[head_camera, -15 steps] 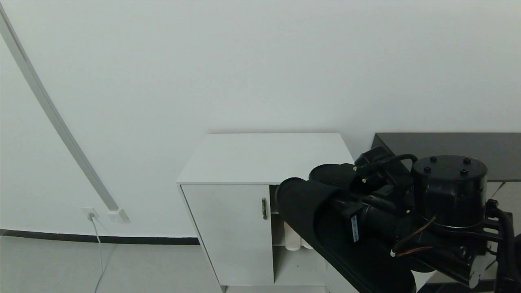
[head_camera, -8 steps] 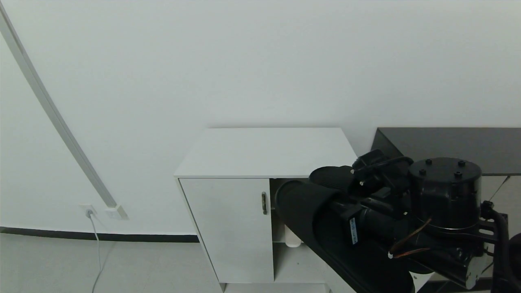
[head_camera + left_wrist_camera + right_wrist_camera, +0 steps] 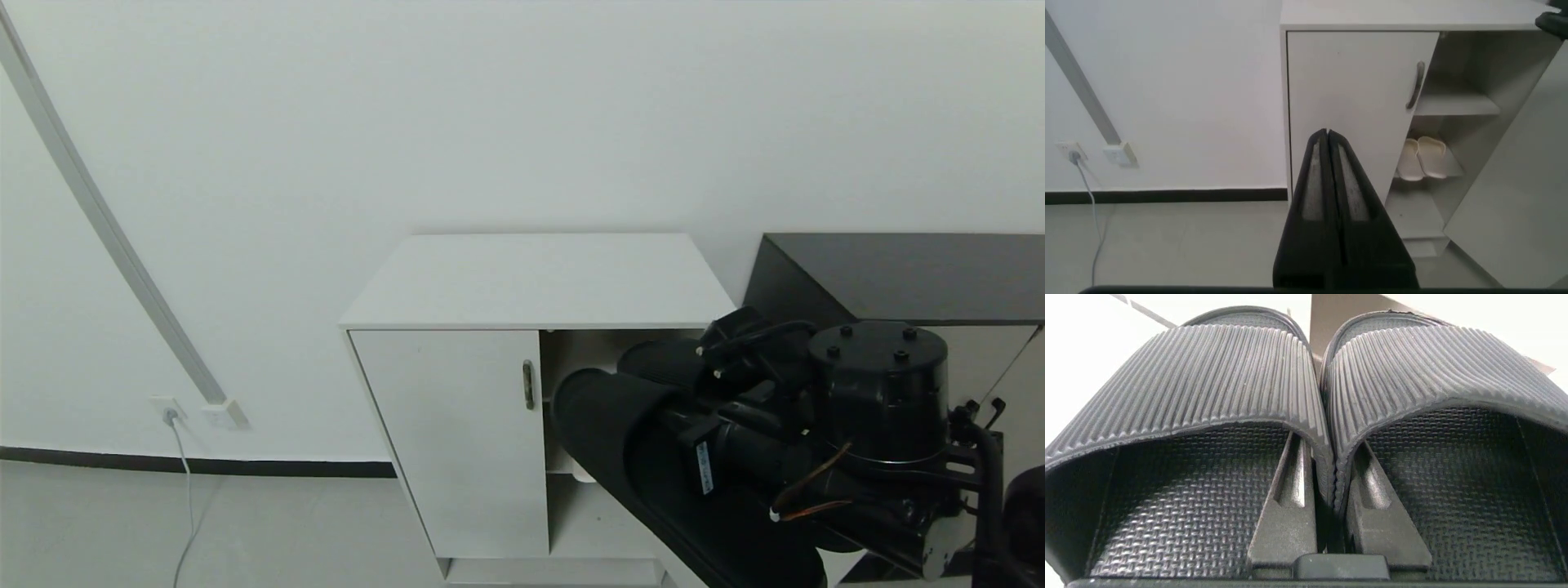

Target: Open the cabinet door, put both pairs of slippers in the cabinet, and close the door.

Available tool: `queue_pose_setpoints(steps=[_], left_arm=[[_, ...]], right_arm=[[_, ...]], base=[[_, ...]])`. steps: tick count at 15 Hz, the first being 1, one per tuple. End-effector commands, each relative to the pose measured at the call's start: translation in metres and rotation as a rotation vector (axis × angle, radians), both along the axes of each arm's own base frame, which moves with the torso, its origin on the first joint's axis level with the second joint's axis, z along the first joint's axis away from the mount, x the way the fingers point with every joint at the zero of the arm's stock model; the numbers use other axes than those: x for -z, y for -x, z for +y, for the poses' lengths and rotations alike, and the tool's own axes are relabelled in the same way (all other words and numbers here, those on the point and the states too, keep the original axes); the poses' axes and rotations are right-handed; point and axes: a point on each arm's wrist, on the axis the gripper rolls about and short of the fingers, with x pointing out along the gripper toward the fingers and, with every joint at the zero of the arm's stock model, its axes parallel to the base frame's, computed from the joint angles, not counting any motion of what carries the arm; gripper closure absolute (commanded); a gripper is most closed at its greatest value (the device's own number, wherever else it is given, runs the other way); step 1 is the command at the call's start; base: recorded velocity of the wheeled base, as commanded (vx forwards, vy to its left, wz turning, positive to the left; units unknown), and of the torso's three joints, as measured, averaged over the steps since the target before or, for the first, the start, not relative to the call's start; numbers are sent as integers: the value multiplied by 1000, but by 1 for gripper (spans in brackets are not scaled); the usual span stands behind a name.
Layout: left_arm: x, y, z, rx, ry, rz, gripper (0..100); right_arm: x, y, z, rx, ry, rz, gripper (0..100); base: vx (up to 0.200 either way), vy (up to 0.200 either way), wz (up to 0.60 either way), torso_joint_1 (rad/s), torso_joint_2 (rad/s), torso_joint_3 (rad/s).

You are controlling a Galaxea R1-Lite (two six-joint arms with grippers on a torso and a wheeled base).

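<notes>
Looked like bare test rm or office: plain white wall [image 3: 522, 122], grey floor [image 3: 286, 531], black skirting [image 3: 204, 466]. Trunking [image 3: 98, 220] + socket [image 3: 167, 406] sat at 9 o'clock of cabinet [image 3: 539, 282], dark table [image 3: 898, 269] at 3.

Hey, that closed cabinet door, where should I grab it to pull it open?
Likely the slim upright handle at the door's edge beside the open compartment; come straight from the front, closing sideways across the bar, since it stands vertical.

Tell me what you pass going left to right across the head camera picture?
Wall socket → white cabinet door → door handle → black slippers → dark table.
</notes>
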Motion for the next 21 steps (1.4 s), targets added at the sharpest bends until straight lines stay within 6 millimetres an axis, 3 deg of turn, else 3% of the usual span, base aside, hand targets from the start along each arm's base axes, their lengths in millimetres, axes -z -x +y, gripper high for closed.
queue_pose_setpoints(steps=[1, 21], left_arm=[[0, 0, 0, 0, 0, 0, 100], [0, 0, 0, 0, 0, 0, 100]], right_arm=[[1, -1, 1, -2, 3, 3, 100], [5, 6, 4, -29, 22, 7, 100]], base=[[0, 0, 0, -227, 549, 310], [0, 0, 0, -175, 501, 328]])
